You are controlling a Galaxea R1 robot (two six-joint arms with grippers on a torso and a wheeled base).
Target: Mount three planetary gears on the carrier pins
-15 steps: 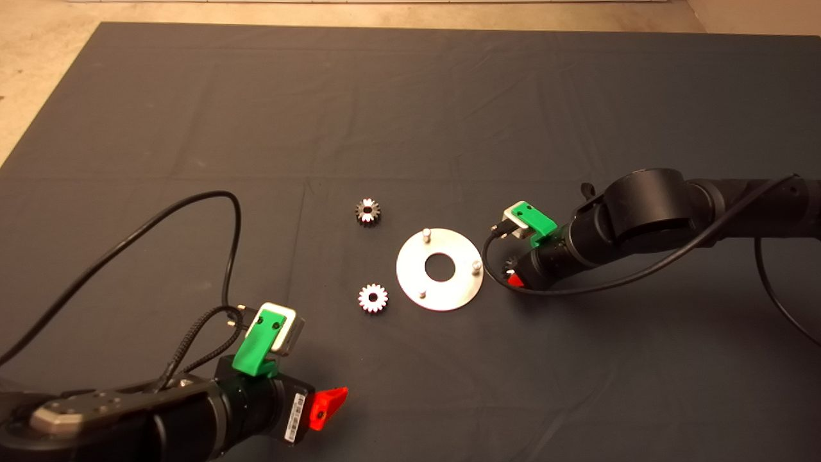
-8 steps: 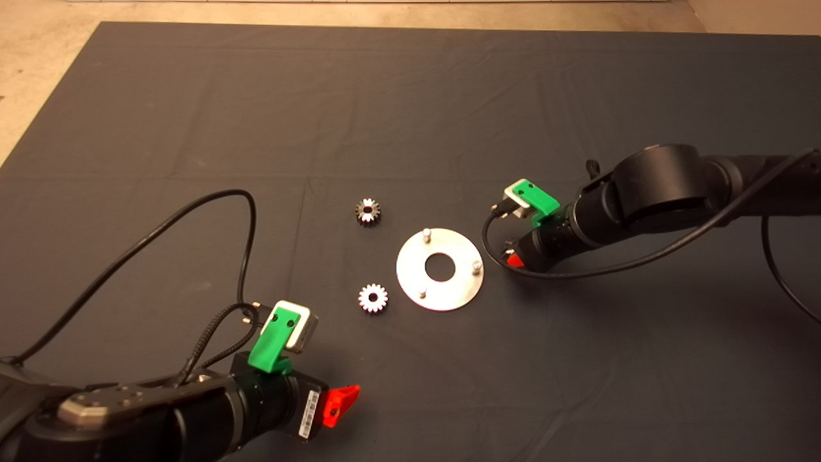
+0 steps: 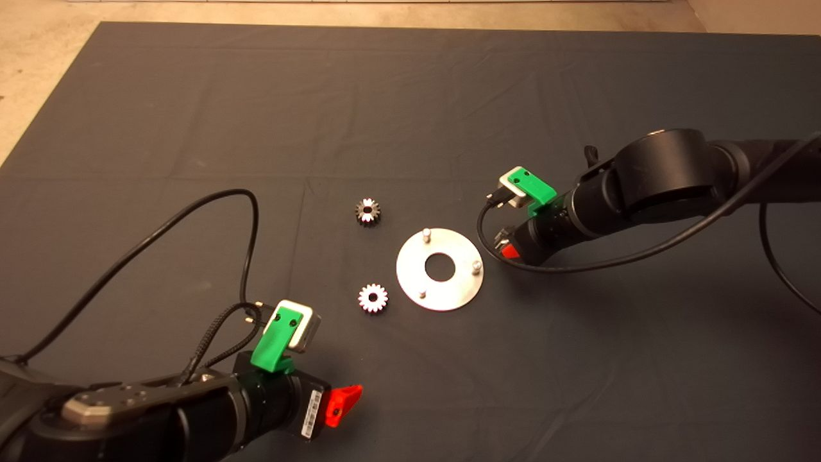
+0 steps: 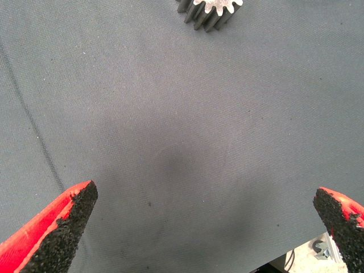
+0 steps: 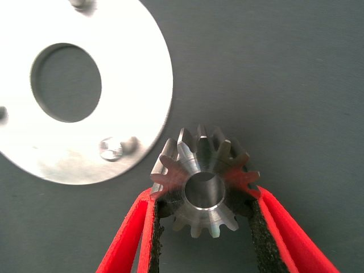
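At the near edge of the dark mat (image 3: 192, 96), low on the left, the left gripper (image 3: 340, 403) is seen hovering, and its fingers (image 4: 54, 233) are shown spread wide over bare cloth in the left wrist view. A white label with small print is carried on its wrist; the writing cannot be read. Just beyond it, one of the planetary gears, the bright near gear (image 3: 372, 298), lies flat beside the near-left rim of the round plate (image 3: 449, 292); only its toothed edge (image 4: 209, 12) is caught in the left wrist view. Three carrier pins are counted on the plate: a near pin (image 3: 422, 294), a right pin (image 3: 476, 264) and a far pin (image 3: 425, 233), all bare. A darker far gear (image 3: 367, 211) is set well beyond the first, left of the far pin. At the plate's right side, the right gripper (image 3: 510, 249) is held close to the rim. In the head view its load is only partly seen, but the third gear (image 5: 203, 181) is shown plainly in the right wrist view, pinched between the red fingers (image 5: 128, 239), just off the plate's edge and near a pin (image 5: 111, 149). Compared with a second ago, the right gripper has been moved farther back along the plate's rim, and the left gripper has been advanced slightly to the right.
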